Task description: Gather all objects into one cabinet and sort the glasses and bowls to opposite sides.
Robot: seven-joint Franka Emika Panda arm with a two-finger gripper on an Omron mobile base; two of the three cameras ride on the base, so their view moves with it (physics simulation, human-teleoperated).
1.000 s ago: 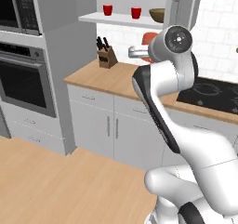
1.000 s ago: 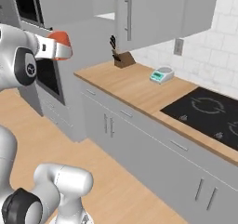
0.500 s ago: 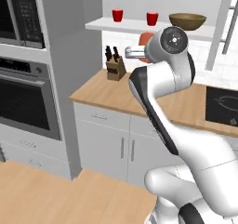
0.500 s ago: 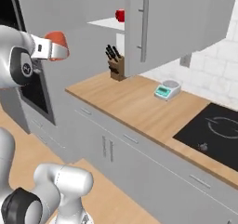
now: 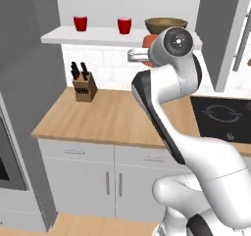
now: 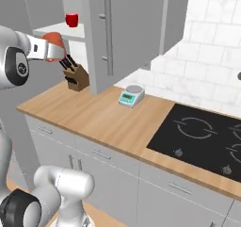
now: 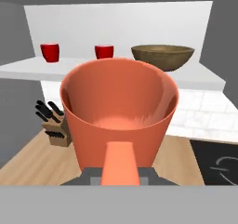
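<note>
My gripper (image 6: 45, 49) is shut on a salmon-orange cup (image 6: 55, 45), held high above the counter in front of the open cabinet (image 5: 98, 35). In the hand view the held cup (image 7: 120, 111) looms large and upright, its mouth open to the camera, with the gripper (image 7: 120, 173) below it. On the cabinet's white slab base (image 7: 28, 69) stand two red cups (image 7: 49, 52) (image 7: 104, 51) at the left and middle. A wide brown wooden bowl (image 7: 162, 56) sits to their right. From the left base, the red cups (image 5: 80, 23) (image 5: 124, 25), bowl (image 5: 166, 24) and held cup (image 5: 148, 40) show behind the arm.
A knife block (image 5: 84, 85) stands on the wooden counter (image 5: 112, 117) below the cabinet. A small kitchen scale (image 6: 131, 95) sits further right, then a black cooktop (image 6: 202, 136). An open grey cabinet door (image 6: 113, 33) hangs right of the gripper.
The whole picture has shifted: the base has driven and the cabinet and counter now stand closer and more centred. The gripper stays shut on the salmon-orange cup.
</note>
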